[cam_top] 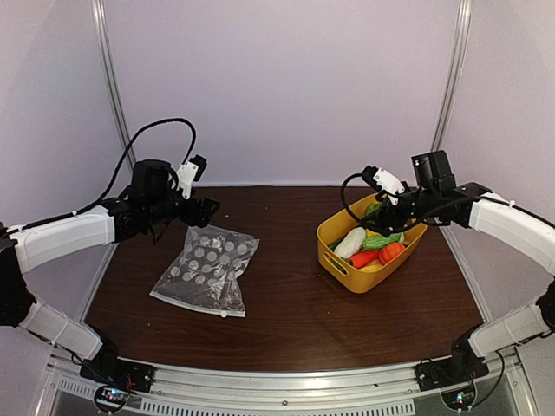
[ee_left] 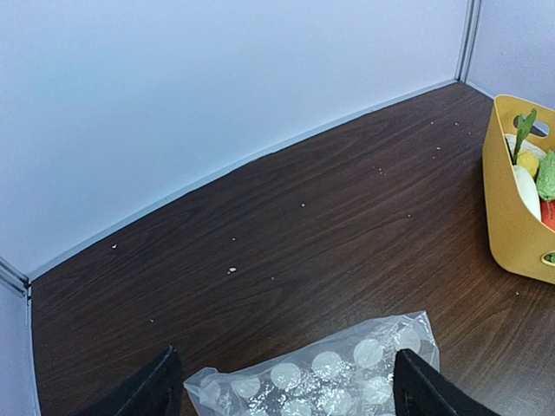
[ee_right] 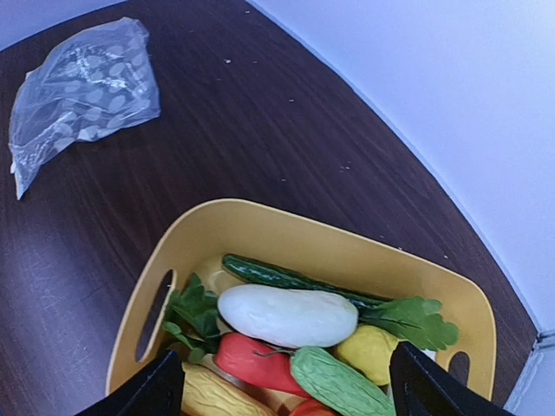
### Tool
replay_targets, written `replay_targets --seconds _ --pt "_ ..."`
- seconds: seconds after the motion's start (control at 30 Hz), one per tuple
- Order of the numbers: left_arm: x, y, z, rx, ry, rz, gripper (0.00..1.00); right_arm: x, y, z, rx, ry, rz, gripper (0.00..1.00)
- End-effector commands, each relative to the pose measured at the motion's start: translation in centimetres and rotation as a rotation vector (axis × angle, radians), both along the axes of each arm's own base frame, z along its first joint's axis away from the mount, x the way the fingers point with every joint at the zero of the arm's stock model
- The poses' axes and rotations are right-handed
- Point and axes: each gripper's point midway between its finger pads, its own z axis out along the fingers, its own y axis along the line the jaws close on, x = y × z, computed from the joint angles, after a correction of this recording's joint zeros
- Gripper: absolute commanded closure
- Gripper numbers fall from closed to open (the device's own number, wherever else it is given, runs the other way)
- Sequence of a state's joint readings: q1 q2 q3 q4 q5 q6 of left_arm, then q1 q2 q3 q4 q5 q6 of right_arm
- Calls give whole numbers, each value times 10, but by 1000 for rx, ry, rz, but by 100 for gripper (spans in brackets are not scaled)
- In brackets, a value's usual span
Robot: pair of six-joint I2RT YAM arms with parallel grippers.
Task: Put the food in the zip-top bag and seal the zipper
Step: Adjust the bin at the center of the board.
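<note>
Two claws spread open and empty: left claw over the far edge of the flat bag centre-left on the surface, right claw over the vegetables piled in the basket centre-right, where a smooth, rounded piece could slip from a shallow pinch.

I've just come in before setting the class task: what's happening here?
The left gripper hovers open above the far end of the dotted zip-top bag, which lies on the table. The right gripper hovers open above the yellow basket holding the toy vegetables. Neither holds anything, and no food is in the bag yet.
</note>
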State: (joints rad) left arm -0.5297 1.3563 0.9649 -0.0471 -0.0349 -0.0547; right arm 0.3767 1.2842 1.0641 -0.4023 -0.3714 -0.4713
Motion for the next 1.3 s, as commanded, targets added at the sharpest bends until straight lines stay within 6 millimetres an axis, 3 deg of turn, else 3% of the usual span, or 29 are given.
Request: replay_targets --seconds 0.0,0.1,0.23,0.33,0.5,0.67,0.93,0.97,1.1,1.27 --pt "2 -11 5 -46 -11 -34 15 -38 41 -34 -101 133 165 18" --pt "1 -12 6 -53 -13 -38 15 -62 70 -58 -169 207 270 23" --pt "0 -12 12 -62 -24 -40 15 -73 88 -82 -227 297 314 31" --pt "-1 -11 17 -70 -34 -39 15 -69 93 -92 -251 345 304 40" --pt "-3 -11 21 -75 -41 -43 15 -60 96 -92 -247 345 270 44" --pt "-4 -12 24 -85 -45 -52 15 -53 95 -98 -280 349 242 56" --pt "-6 -14 27 -97 -44 -66 15 -60 77 -113 -382 399 233 75" --pt "-6 -14 27 -97 -44 -66 15 -65 73 -115 -402 415 245 85" --pt "-8 -16 27 -102 -43 -74 15 -88 57 -110 -446 434 298 99" --pt "-9 -19 26 -107 -35 -93 15 -118 18 -106 -548 374 354 100"
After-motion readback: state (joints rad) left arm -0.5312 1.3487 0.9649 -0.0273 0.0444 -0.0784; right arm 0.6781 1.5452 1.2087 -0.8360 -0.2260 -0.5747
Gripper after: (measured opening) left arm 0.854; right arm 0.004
